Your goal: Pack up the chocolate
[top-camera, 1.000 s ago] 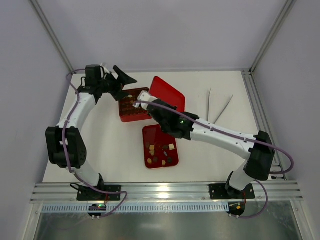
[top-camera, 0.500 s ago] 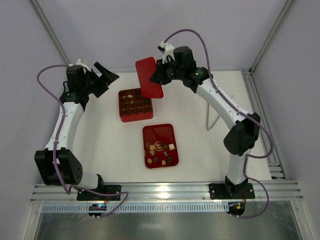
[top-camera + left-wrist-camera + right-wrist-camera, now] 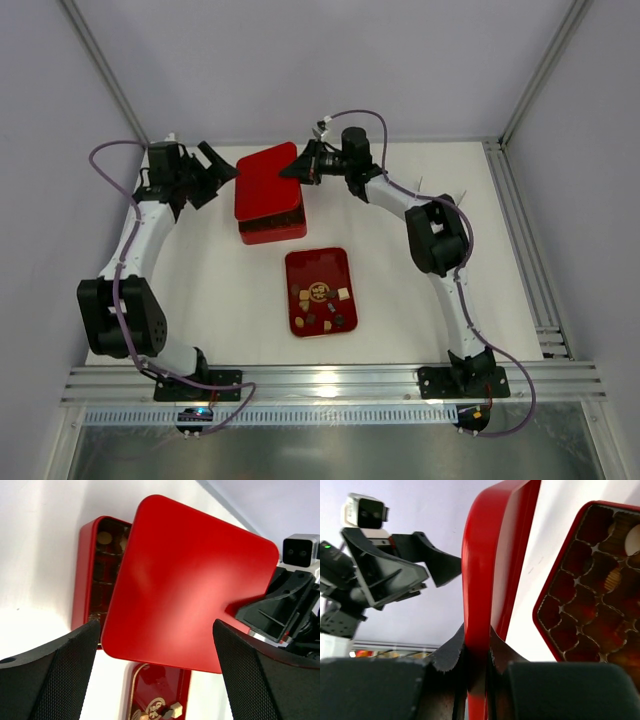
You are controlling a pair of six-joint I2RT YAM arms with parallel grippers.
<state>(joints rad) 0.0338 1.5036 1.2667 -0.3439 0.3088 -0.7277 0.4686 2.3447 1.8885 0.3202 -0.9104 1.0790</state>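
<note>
Chocolate [image 3: 343, 293]: tiny, light, brittle pieces, likely; pinch across flat sides. Right gripper [image 3: 299, 170] pinching lid [image 3: 265, 185] edge; left gripper [image 3: 217, 174] spread, empty.

The red lid [image 3: 268, 182], lying beyond the red compartmented box's [image 3: 272, 231] far right corner a second ago and then hanging upright above it, now tilts low over the box and hides all but its near strip. My right gripper [image 3: 300, 169], pinching the lid, now sits off that corner. My left gripper [image 3: 218, 174], after backing off, edges toward the box's far left corner.
</note>
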